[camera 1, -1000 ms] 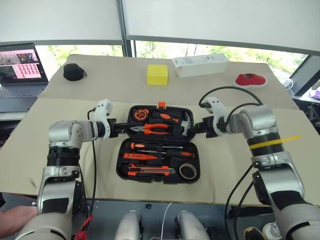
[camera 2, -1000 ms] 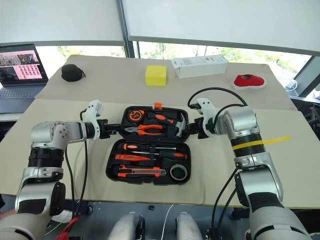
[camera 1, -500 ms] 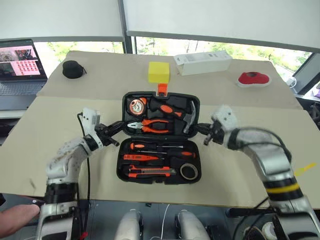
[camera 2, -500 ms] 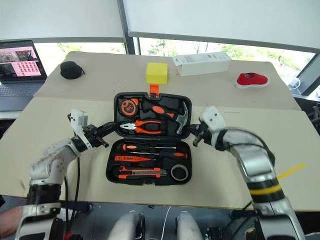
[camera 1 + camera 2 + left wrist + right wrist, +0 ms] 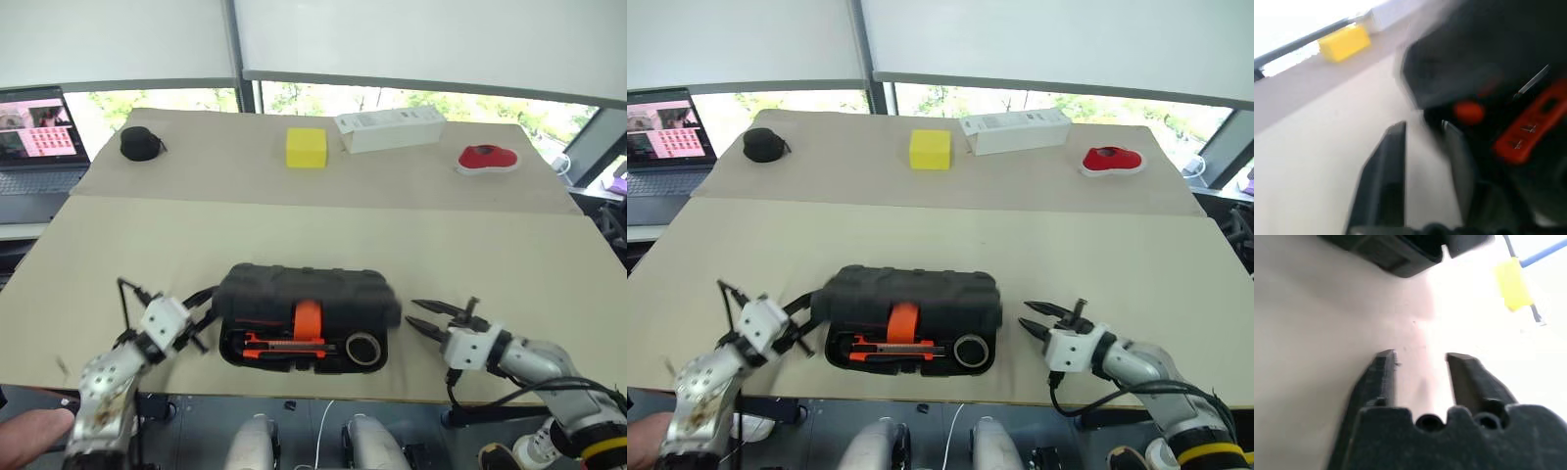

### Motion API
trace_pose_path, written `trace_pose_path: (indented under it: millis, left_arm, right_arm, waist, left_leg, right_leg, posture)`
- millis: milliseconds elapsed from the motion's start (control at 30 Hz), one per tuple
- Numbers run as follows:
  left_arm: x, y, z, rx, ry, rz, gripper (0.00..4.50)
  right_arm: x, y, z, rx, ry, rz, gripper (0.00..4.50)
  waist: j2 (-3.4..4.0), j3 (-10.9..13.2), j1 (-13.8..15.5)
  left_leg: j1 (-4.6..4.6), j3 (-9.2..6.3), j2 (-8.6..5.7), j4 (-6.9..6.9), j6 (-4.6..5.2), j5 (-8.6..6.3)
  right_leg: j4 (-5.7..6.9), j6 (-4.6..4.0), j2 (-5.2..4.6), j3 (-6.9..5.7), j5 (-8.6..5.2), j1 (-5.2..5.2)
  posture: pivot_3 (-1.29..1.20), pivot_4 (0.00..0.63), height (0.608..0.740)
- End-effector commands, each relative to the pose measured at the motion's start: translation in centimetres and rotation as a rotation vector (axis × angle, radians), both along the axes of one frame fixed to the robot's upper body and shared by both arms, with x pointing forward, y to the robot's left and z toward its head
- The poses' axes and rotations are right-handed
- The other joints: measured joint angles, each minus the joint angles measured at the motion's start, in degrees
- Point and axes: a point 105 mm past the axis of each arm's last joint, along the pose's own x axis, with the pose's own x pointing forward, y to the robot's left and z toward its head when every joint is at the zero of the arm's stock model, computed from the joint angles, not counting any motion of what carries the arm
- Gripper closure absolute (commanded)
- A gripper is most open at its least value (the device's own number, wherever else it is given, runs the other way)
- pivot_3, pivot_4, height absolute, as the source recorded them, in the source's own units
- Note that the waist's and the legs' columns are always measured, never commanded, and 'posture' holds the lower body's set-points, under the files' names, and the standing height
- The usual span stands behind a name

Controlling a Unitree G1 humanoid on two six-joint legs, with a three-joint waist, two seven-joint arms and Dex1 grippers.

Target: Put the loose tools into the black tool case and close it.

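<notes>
Beige table runs under bright windows with drawn white blinds, and the black tool case lies near its front edge. Its lid is swung most of the way down but not latched: a gap shows at the front, with the orange latch hanging over it. Through that gap one orange-black utility knife and one small dark tape roll can be seen in the bottom half; an orange-ended screwdriver and a red tool also show under the lid.

Just left of the case sits the left gripper, its two black fingers parted with nothing between them, the tips close beside the case's left end; whether they touch it cannot be told. Right of the case, a little apart from it, the right gripper is spread open and empty, its fingers pointing toward the case's right end.

Far behind the case stand one yellow block, one long white box whose printing is too small to read, one red object on a white base and one small round black pouch. Off to the far left of the case is one open laptop with pink pictures on its screen.
</notes>
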Motion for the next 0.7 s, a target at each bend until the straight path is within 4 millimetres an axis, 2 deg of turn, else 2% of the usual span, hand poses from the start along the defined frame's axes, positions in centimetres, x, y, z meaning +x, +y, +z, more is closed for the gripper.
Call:
trace_pose_path:
  millis: [33, 100, 200, 300, 400, 467, 500, 567, 700]
  left_arm:
    - [-0.8, 2.3, 0.5, 0.018, 0.034, 0.041, 1.66]
    - [-0.7, 3.7, 0.3, 0.011, 0.09, 0.059, 1.66]
    - [0.5, 4.2, 0.6, 0.002, 0.13, 0.039, 1.62]
    - [2.7, 3.4, 2.0, -0.01, 0.12, -0.016, 2.41]
    - [5.8, 1.7, 3.7, -0.032, 0.117, -0.07, 3.56]
    - [7.1, 0.5, 4.2, -0.024, 0.131, -0.11, 4.25]
    - [7.4, 0.0, 4.1, -0.016, 0.145, -0.128, 4.47]
    - [8.3, -1.5, 3.8, 0.031, 0.18, -0.187, 4.47]
    - [9.1, -2.9, 2.7, 0.09, 0.292, -0.263, 4.47]
  right_arm:
    - [-0.1, -0.7, 1.3, 0.006, -0.028, 0.007, 1.14]
    - [-0.3, -1.5, 1.7, 0.053, 0.027, -0.039, 1.14]
    - [-1.7, -1.7, 2.3, 0.168, 0.18, -0.062, 1.78]
    - [-3.7, -0.7, 2.4, 0.245, 0.352, -0.027, 2.91]
    - [-6.5, 1.6, 1.9, 0.253, 0.573, 0.054, 3.88]
    - [-7.5, 2.9, 1.8, 0.254, 0.635, 0.097, 4.48]
    - [-7.6, 3.3, 1.8, 0.26, 0.648, 0.103, 4.5]
    - [-7.5, 4.5, 1.5, 0.261, 0.676, 0.12, 4.5]
    - [-7.5, 6.6, 0.7, 0.252, 0.751, 0.164, 4.5]
  waist:
    - [-0.02, 0.0, 0.1]
    - [-0.02, 0.0, 0.4]
    - [-0.01, 0.0, 1.1]
    - [-0.04, 0.0, 1.6]
    - [-0.06, 0.0, 1.9]
    - [-0.14, 0.0, 1.9]
    - [-0.16, 0.0, 1.6]
    - [-0.18, -0.1, 1.0]
    - [-0.26, 0.0, 0.5]
  left_leg:
    - [0.09, 0.07, 0.02, 0.0, 0.0, 0.0]
    - [0.16, 0.17, 0.07, -0.01, 0.0, 0.0]
    - [0.13, 0.16, 0.06, 0.0, 0.0, 0.0]
    - [0.13, 0.15, 0.06, 0.0, 0.0, 0.0]
    - [0.15, 0.14, 0.06, 0.02, 0.0, 0.0]
    - [0.13, 0.14, 0.01, 0.03, 0.0, 0.0]
    - [0.14, 0.13, 0.0, 0.03, 0.0, 0.0]
    - [0.13, 0.14, -0.01, 0.03, 0.0, -0.01]
    - [0.05, 0.14, -0.03, 0.02, -0.01, -0.01]
  right_leg:
    - [-0.02, -0.01, 0.02, -0.04, -0.01, 0.11]
    - [-0.02, 0.01, -0.04, -0.04, -0.02, 0.19]
    - [-0.04, 0.06, -0.11, -0.07, -0.05, 0.22]
    - [-0.07, 0.08, -0.13, -0.07, -0.04, 0.26]
    - [-0.08, 0.09, -0.09, -0.09, -0.03, 0.32]
    - [-0.08, 0.09, -0.02, -0.12, -0.03, 0.33]
    - [-0.08, 0.09, -0.01, -0.12, -0.03, 0.33]
    - [-0.1, 0.09, 0.01, -0.1, -0.03, 0.31]
    - [-0.1, 0.09, 0.07, -0.11, -0.03, 0.22]
  posture:
    - [0.0, 0.15, 0.74]
    - [0.0, 0.15, 0.74]
    - [0.0, 0.15, 0.74]
    - [0.0, 0.15, 0.74]
    - [0.0, 0.15, 0.74]
    - [0.0, 0.15, 0.74]
    - [0.0, 0.15, 0.74]
    - [0.0, 0.15, 0.74]
    - [0.0, 0.15, 0.74]
